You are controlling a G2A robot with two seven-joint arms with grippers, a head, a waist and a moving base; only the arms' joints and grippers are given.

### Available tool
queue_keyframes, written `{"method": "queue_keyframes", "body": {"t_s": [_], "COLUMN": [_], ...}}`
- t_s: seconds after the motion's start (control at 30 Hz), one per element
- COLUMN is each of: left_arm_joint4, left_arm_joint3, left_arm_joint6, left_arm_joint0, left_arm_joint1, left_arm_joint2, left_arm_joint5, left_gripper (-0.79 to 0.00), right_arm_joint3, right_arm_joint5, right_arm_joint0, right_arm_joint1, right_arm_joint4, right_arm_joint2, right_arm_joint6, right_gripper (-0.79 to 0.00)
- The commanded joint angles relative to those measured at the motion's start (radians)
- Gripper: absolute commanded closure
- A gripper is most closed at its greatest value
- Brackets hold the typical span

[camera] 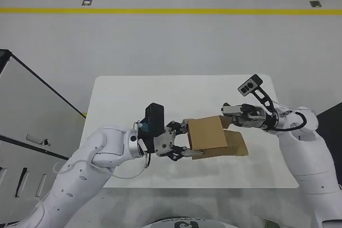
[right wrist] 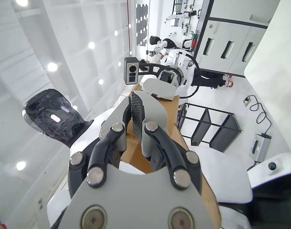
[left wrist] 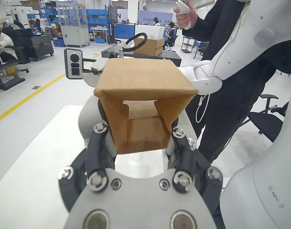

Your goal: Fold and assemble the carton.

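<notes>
A brown carton [camera: 208,135] is held over the middle of the white table [camera: 131,97], opened into a square tube [left wrist: 140,79] whose open end faces the left wrist camera. My left gripper [camera: 182,139] straddles that end, one finger [left wrist: 100,129] against each side wall, holding the carton. My right gripper [camera: 227,112] is at the carton's far right corner. In the right wrist view it [right wrist: 134,101] is closed on nothing. A loose flap [camera: 236,143] sticks out on the right, low over the table.
A grey cabinet [camera: 23,114] stands left of the table. Bare tabletop lies behind the carton and to its left [camera: 119,114]. The table's front edge [camera: 205,186] is close below the carton.
</notes>
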Motion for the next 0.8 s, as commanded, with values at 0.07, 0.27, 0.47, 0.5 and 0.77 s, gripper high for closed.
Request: {"method": "queue_keyframes", "body": {"t_s": [0.07,0.27,0.47,0.5,0.77], "left_arm_joint4": [-0.003,-0.013,-0.016,-0.016,-0.008], "left_arm_joint3": [0.006,0.017,0.016,0.016,0.012], "left_arm_joint6": [0.002,0.0,-0.003,-0.005,-0.009], "left_arm_joint0": [0.003,0.006,0.006,0.005,0.0], "left_arm_joint1": [0.0,-0.001,-0.002,-0.002,-0.005], "left_arm_joint2": [-0.003,-0.008,-0.01,-0.008,0.001], "left_arm_joint5": [0.008,0.03,0.027,0.023,0.02], "left_gripper": [0.0,0.0,0.0,0.0,0.0], "right_arm_joint3": [-0.003,-0.009,-0.014,-0.014,-0.019], "right_arm_joint5": [0.003,-0.002,0.003,0.002,0.003], "right_arm_joint0": [0.003,0.001,-0.001,-0.001,0.0], "right_arm_joint1": [-0.001,0.0,0.002,0.002,0.001], "right_arm_joint4": [-0.004,0.002,-0.001,-0.002,0.0], "right_arm_joint2": [-0.015,-0.016,-0.022,-0.023,-0.04], "right_arm_joint6": [0.009,0.029,0.049,0.048,0.045], "right_gripper": [0.0,0.0,0.0,0.0,0.0]}}
